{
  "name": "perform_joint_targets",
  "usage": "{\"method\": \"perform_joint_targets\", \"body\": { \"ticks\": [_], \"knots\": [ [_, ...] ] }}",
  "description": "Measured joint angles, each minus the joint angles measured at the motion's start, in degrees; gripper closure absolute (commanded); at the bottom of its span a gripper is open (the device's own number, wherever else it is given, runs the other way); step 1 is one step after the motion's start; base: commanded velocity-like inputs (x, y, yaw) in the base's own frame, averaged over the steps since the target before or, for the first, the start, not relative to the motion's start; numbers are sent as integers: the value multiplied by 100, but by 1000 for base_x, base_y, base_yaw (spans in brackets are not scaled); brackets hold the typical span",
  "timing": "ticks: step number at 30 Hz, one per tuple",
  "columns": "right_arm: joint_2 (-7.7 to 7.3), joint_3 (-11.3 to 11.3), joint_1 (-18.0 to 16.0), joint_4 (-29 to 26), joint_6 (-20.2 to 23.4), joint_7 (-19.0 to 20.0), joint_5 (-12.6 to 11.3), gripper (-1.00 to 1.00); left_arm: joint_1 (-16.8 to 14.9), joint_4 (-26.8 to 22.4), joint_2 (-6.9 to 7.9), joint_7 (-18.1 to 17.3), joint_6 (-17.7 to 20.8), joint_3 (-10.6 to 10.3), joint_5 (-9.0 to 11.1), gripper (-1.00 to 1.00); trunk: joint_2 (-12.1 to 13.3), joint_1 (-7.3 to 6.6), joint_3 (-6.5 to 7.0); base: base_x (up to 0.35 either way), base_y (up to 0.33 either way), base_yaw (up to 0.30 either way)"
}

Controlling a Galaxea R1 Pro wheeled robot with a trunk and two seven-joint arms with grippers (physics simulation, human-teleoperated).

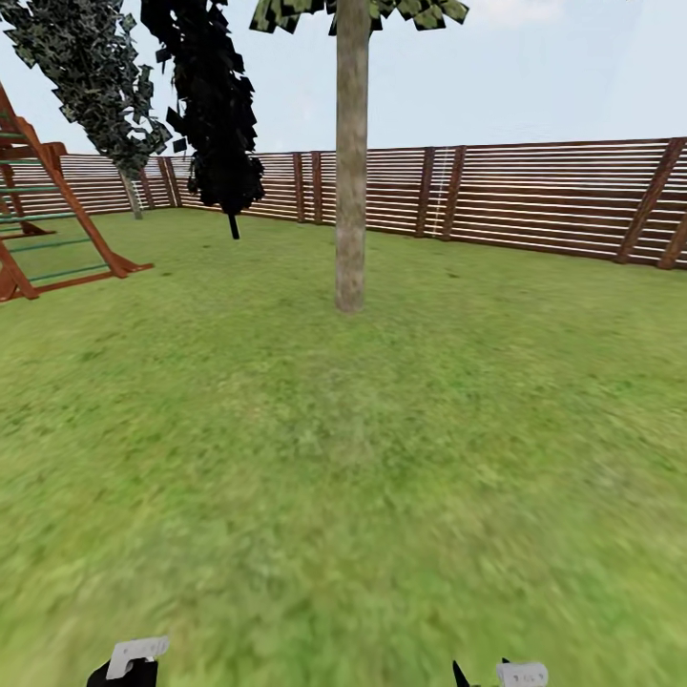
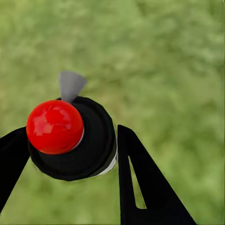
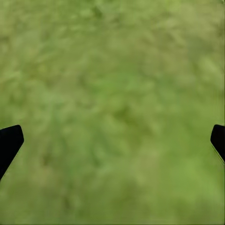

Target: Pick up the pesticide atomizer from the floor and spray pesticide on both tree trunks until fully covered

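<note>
In the left wrist view the pesticide atomizer (image 2: 89,145), a black bottle with a red top and a grey nozzle, sits between the black fingers of my left gripper (image 2: 70,159), which is shut on it above the grass. My right gripper (image 3: 112,140) is open over bare lawn, its two fingertips at the picture's edges. A tree with a straight mottled grey-tan trunk (image 1: 351,172) stands ahead in the middle of the garden lawn (image 1: 343,458), several metres from me. The lower edge of its green crown (image 1: 286,13) shows at the top. No pesticide specks show on the trunk.
A brown slat fence (image 1: 534,196) closes the lawn behind the tree. A red-brown wooden climbing frame (image 1: 57,205) stands at the left. A near-black narrow tree (image 1: 215,105) and a dark green leaning tree (image 1: 91,67) stand near the far-left fence.
</note>
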Motion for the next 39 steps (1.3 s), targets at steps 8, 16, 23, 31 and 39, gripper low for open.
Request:
{"method": "perform_joint_targets", "body": {
  "ticks": [8,16,23,31,39],
  "knots": [
    [0,0,0,0,0,0,0,-100,0,0,-1,0,0,1,0,100,0,0,0,339,0,0],
    [0,5,0,0,0,0,0,-100,0,0,-8,0,0,1,17,100,0,0,0,339,0,0],
    [0,0,0,-9,0,0,0,-100,0,0,-7,0,0,0,9,100,0,0,0,339,0,0],
    [0,-8,0,-9,0,-8,-17,-100,0,0,4,0,0,1,6,100,0,0,0,339,0,0],
    [0,-1,0,-9,7,-1,-15,-100,0,6,-2,0,0,1,10,100,0,0,0,339,0,0]
  ]
}}
